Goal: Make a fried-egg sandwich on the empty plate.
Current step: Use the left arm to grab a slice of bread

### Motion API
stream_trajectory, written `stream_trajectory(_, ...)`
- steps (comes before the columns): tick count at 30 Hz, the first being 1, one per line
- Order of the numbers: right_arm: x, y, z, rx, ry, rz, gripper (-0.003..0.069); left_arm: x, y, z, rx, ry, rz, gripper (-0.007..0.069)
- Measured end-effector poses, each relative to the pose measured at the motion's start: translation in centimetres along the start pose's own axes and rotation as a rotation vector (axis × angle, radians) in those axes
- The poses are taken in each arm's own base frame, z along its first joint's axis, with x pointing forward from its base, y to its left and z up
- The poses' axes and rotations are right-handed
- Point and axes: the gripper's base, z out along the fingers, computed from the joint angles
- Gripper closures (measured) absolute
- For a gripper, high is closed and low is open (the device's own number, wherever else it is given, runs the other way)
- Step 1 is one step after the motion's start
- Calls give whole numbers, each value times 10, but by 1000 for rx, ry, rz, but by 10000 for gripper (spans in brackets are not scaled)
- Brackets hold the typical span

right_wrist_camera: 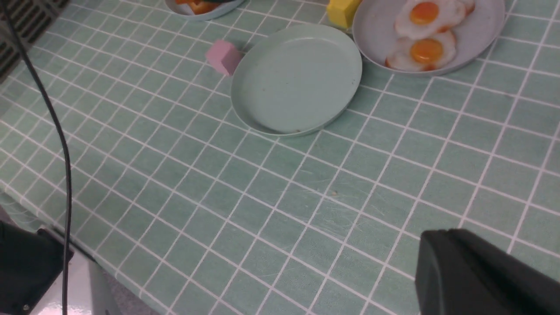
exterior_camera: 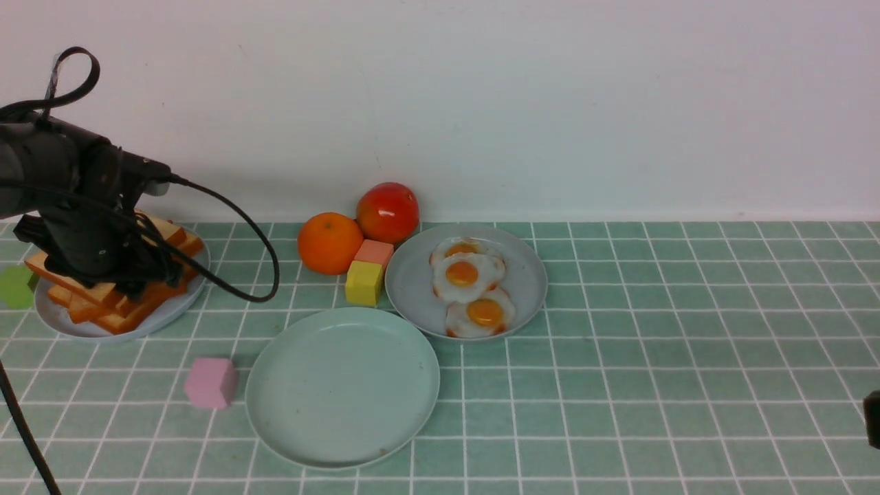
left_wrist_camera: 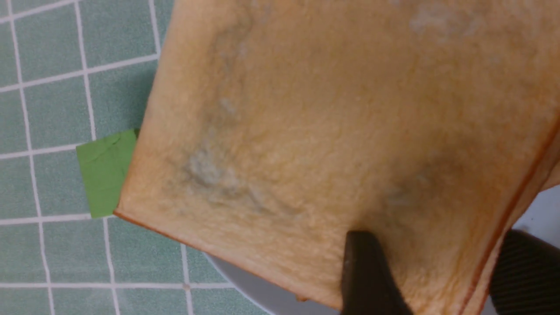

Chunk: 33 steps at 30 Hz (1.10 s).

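Several golden toast slices (exterior_camera: 130, 302) lean in a stack on a grey-blue plate (exterior_camera: 62, 320) at the far left. My left gripper (left_wrist_camera: 437, 245) is down on that stack. One finger (left_wrist_camera: 365, 271) lies on the top slice's face (left_wrist_camera: 332, 131); the other (left_wrist_camera: 525, 271) sits just past its crust edge. Whether they press the slice does not show. The empty plate (exterior_camera: 344, 388), pale mint, lies at the front centre with nothing on it. Three fried eggs (exterior_camera: 462, 273) lie on a second grey-blue plate (exterior_camera: 412, 289). My right gripper (right_wrist_camera: 437, 245) hangs shut and empty above bare tiles at the near right.
A green block (exterior_camera: 15, 287) lies beside the toast plate. A pink cube (exterior_camera: 210, 382) stands just left of the mint plate. Yellow (exterior_camera: 364, 282) and salmon (exterior_camera: 375, 251) blocks, an orange (exterior_camera: 330, 242) and a red fruit (exterior_camera: 388, 212) crowd behind it. A black cable (exterior_camera: 254, 275) loops from the left arm.
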Motion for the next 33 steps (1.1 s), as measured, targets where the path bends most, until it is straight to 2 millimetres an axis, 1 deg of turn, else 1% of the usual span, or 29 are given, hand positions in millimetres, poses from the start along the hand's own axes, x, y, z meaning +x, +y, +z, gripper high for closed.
stream_trajectory(1, 0, 0, 0, 0, 0, -3, 645, 0, 0, 0, 1, 0, -1, 272)
stream_trajectory(2, 0, 0, 0, 0, 3, -25, 645, 0, 0, -1, 1, 3, -4, 295)
stream_trajectory(5, 1, 0, 0, -1, 6, -50, 645, -1, 1, -5, 3, 1, -12, 314)
stream_trajectory(11, 1, 0, 0, -2, 9, -100, 640, -1, 3, -19, 13, -10, -41, 328)
stream_trajectory(14, 1, 0, 0, -2, 9, -119, 640, -2, 4, -22, 15, -11, -48, 330)
stream_trajectory(19, 1, 0, 0, -2, 8, -146, 638, -1, 4, -23, 21, -1, -57, 303)
stream_trajectory(20, 1, 0, 0, -2, 7, -155, 638, -1, 3, -23, 23, -1, -60, 285)
stream_trajectory(26, 1, 0, 0, -2, 7, -162, 634, 0, 3, -23, 31, 2, -70, 232)
stream_trajectory(33, 1, 0, 0, -2, 7, -166, 631, 0, 3, -23, 24, 8, -62, 217)
